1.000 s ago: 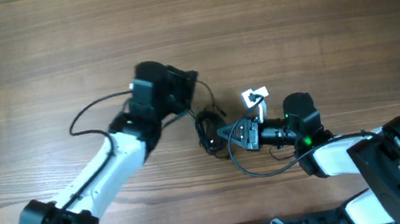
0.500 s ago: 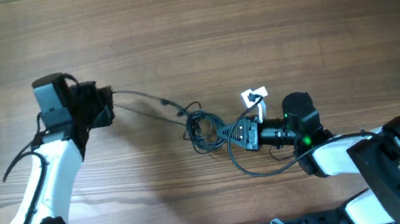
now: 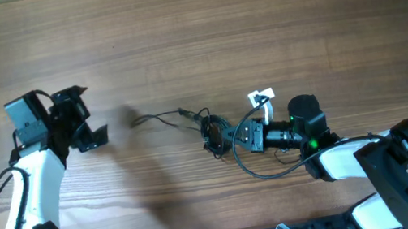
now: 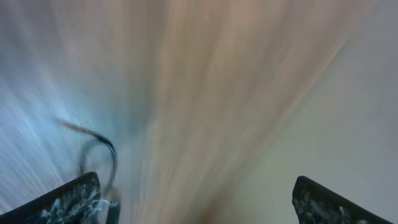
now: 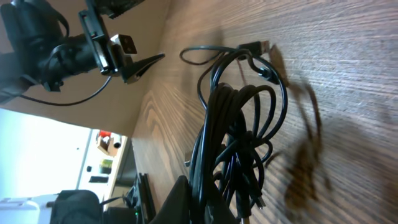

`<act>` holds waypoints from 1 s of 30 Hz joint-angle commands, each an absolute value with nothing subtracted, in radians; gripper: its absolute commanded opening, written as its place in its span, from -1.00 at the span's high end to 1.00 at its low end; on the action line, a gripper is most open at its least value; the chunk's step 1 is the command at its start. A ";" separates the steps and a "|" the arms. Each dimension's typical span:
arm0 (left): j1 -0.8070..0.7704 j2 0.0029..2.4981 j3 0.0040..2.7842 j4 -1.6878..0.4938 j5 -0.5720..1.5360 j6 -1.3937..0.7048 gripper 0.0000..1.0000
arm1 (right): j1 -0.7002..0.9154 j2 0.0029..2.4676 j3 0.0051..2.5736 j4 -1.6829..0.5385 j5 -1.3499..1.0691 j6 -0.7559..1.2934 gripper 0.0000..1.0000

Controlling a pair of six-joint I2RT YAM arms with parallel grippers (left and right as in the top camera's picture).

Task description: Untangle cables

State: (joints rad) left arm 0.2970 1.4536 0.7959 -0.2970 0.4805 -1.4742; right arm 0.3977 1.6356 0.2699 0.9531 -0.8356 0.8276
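A small white bracket on the right arm is above the brown wood-grain bench, somewhat right of its middle.

A wooden table with a brown, streaked grain is seen across the whole overhead view. A tangled bundle of thin dark cables is held above the table, near its middle. From the bundle, one loose strand is stretched out to the left, raised above the wood, its free end well apart from the heap. A small white bracket on the right arm is near the bundle, on its right. In the right wrist view, a small connector is shown hanging above the grain just beyond the coils.
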 commanded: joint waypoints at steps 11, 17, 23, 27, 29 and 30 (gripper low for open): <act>-0.189 1.436 0.801 -0.056 0.550 -1.698 -1.00 | 0.395 1.646 0.268 0.956 -0.792 0.842 0.87; -0.283 1.436 0.801 -0.181 0.373 -1.737 -0.94 | 0.395 1.646 0.268 0.950 -0.792 0.841 0.87; -0.284 1.471 0.801 -0.228 0.248 -1.736 -0.69 | 0.395 1.646 0.268 0.948 -0.792 0.840 0.87; -0.290 1.528 0.801 -0.225 0.256 -1.736 -0.55 | 0.395 1.646 0.268 0.949 -0.792 0.840 0.87; -0.304 1.546 0.801 -0.224 0.255 -1.736 -0.54 | 0.395 1.646 0.268 0.948 -0.789 0.841 0.87; -0.311 1.553 0.801 -0.214 0.244 -1.736 -0.50 | 0.395 1.646 0.268 0.948 -0.788 0.840 0.87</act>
State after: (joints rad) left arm -0.2890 1.5284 0.8005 -0.2253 0.2752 -1.7340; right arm 0.3977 1.6356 0.2687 0.9424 -0.8024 0.8364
